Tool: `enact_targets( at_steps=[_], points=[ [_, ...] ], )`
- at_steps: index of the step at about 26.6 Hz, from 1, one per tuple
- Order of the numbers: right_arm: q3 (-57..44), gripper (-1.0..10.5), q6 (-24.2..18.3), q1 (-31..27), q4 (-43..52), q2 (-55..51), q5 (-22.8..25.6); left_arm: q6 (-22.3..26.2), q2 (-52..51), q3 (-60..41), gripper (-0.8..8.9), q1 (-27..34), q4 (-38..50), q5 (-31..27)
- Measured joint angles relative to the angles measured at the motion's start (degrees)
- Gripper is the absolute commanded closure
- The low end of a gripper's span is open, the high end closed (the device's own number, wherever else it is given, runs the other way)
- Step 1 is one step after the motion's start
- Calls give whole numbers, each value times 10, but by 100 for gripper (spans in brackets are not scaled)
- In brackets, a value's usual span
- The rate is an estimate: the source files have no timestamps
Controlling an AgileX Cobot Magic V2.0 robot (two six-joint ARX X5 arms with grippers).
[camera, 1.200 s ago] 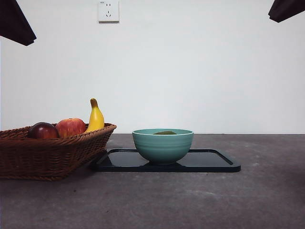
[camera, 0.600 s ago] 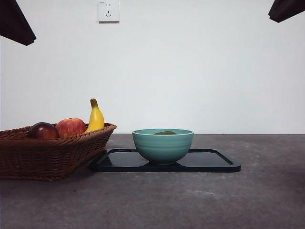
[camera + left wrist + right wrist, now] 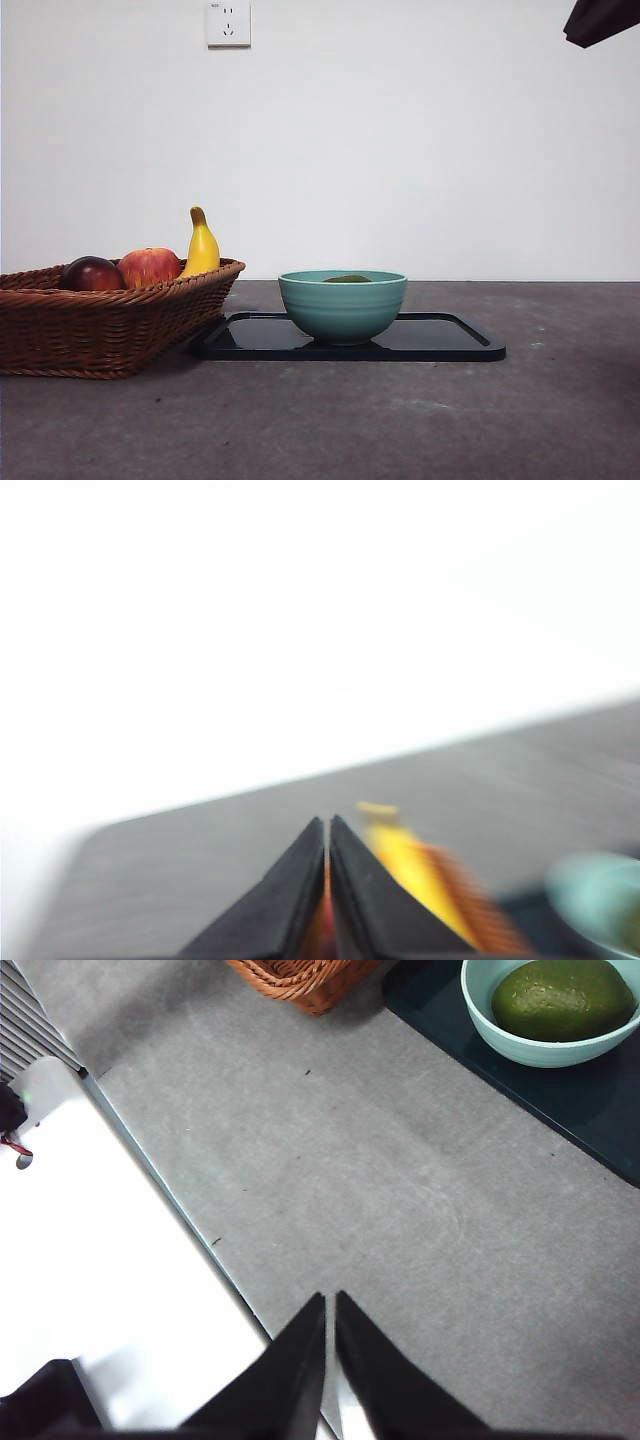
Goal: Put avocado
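Resting in the bowl [image 3: 545,1020], avocado [image 3: 562,998] lies well clear of right gripper [image 3: 330,1305].

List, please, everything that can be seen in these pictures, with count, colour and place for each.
avocado: one, dark olive-green, lying in the bowl
bowl: one, teal, standing on the tray
tray: one, black, on the table beside the basket
basket: one, brown wicker, on the table, holding fruit
banana: one, yellow, upright in the basket
apple: one, red-yellow, in the basket
dark fruit: one, red-purple, round, in the basket next to the apple
wall socket: one, white, on the wall
table: one, grey
left tool: one, black, jaws shut, empty, view blurred
right tool: one, black, jaws shut, empty, above bare table away from the bowl
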Motion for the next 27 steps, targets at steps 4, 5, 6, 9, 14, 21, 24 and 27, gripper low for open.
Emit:
enact_targets(
  at_steps=[4,5,6,9,14,21,24,27],
  points=[
    [0,940,0,0,0,0,0,-4,-76,-108,805,27,40,-40],
    [0,940,0,0,0,0,0,-6,-94,-130,805,31,43,-41],
    [0,940,0,0,0,0,0,-8,-112,-152,805,35,44,-42],
    [0,940,0,0,0,0,0,-20,-156,-204,805,41,44,-44],
    [0,940,0,0,0,0,0,-33,-195,-260,805,46,41,-44],
    [0,940,0,0,0,0,0,-36,-201,-292,805,47,39,-45],
    [0,940,0,0,0,0,0,-37,-201,-302,805,47,34,-45],
    [0,940,0,0,0,0,0,-37,-201,-303,805,47,37,-46]
  ],
)
